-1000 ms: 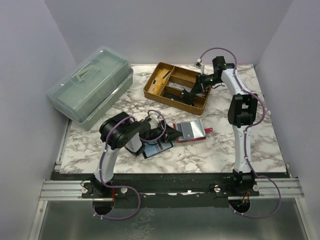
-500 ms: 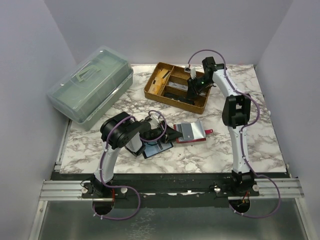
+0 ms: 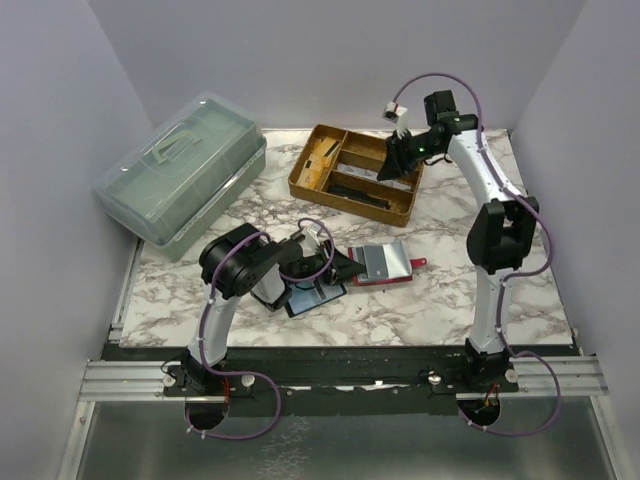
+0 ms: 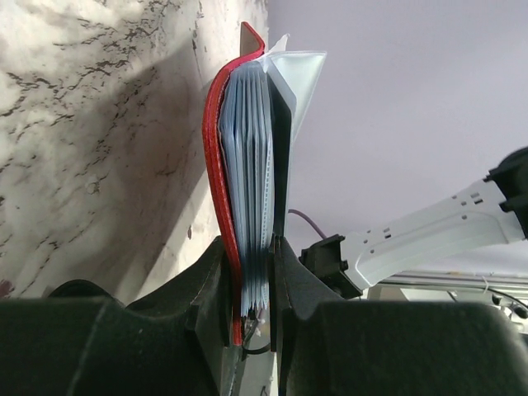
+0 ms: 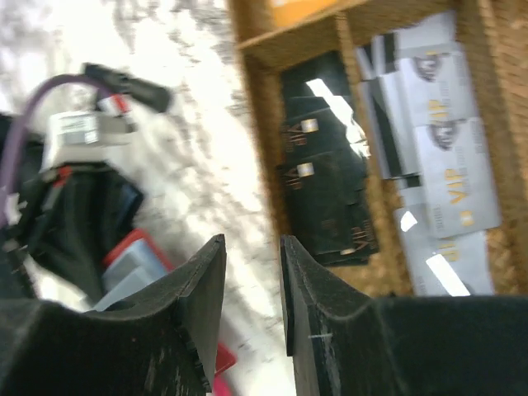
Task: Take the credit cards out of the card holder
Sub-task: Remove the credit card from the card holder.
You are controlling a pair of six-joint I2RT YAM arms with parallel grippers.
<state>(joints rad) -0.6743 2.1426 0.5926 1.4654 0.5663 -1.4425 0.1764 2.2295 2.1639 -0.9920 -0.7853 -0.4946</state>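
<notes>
With the left gripper clamping the red card holder, the empty, parted right gripper should pinch its credit cards singly, edge-on.

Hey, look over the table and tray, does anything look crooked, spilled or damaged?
Nothing spilled or broken. Two small things: the silver cards and black cards in the wooden tray lie in loose, skewed, overlapping piles, and a clear sleeve flares out from the red card holder clamped in the left gripper.
</notes>
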